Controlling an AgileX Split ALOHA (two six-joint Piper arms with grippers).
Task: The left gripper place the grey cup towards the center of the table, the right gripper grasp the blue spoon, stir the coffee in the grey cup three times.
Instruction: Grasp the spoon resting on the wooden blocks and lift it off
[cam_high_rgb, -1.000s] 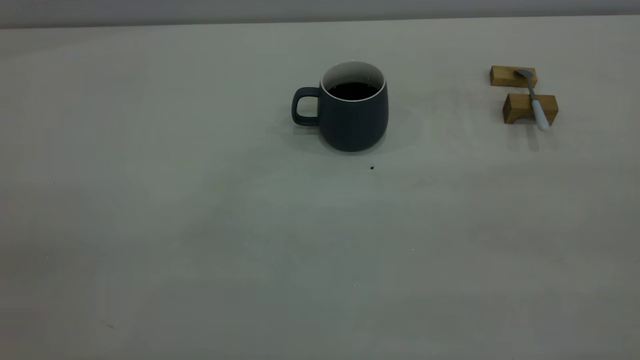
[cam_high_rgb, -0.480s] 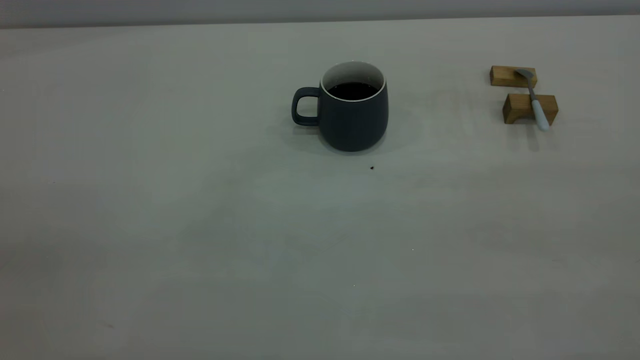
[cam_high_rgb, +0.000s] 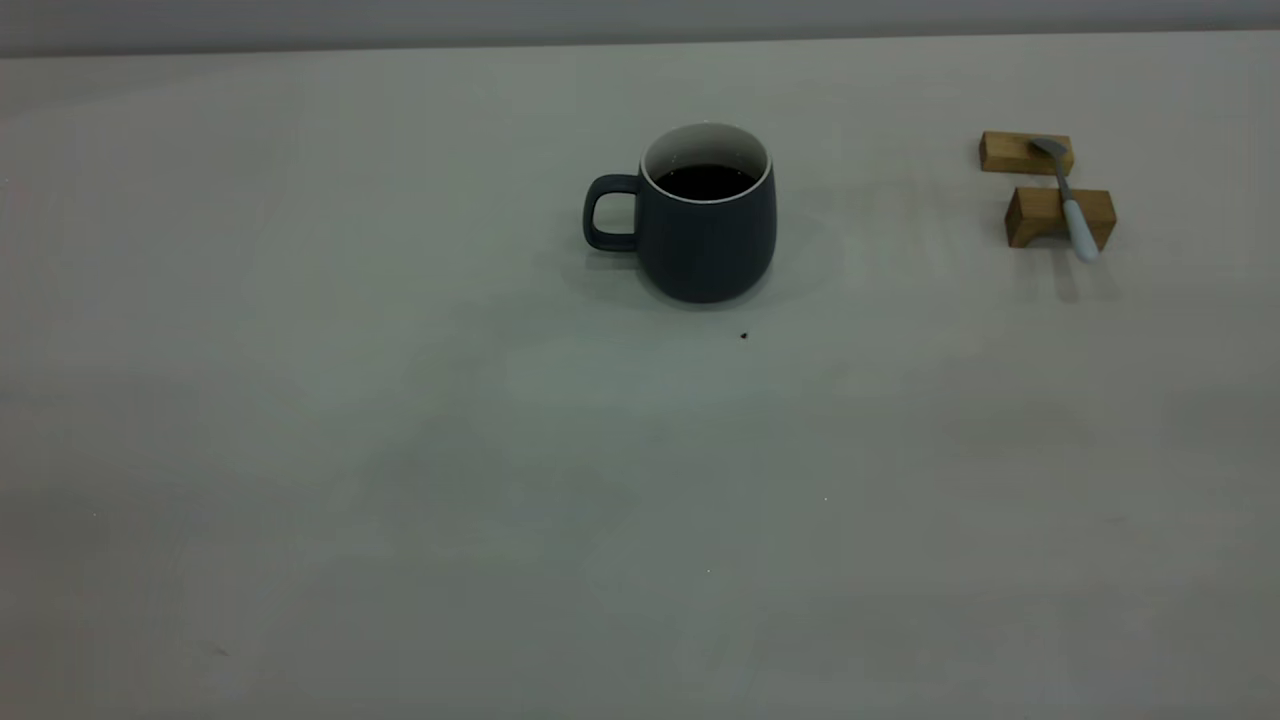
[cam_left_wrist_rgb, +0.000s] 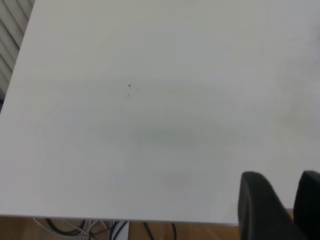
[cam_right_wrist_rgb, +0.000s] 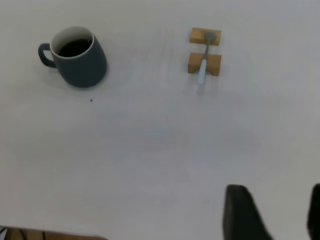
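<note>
Exterior view: the grey cup stands upright on the bench, in the far half and close to mid-width, loop handle pointing toward the left arm's side. The coffee sits below the white rim, surface flat and dark. A tiny dark speck lies on the bench just in front of the cup, apart from its base.

The blue spoon is far over on the right arm's side, well apart from the cup. It lies across two tan wooden blocks: metal bowl on the farther block, pale handle over the nearer block with its tip overhanging the near edge. The blocks sit close together with a narrow gap between them.

Neither arm appears in the exterior view.

Left wrist view: the left hand hangs over bare bench near the bench edge, two dark fingers apart with a gap between them, released, nothing in it. Cables show beyond the edge.

Right wrist view: the right hand hangs above the bench near its edge, fingers part open, released, nothing held. Cup and spoon both lie well away from it; the spoon rests untouched on its blocks.
</note>
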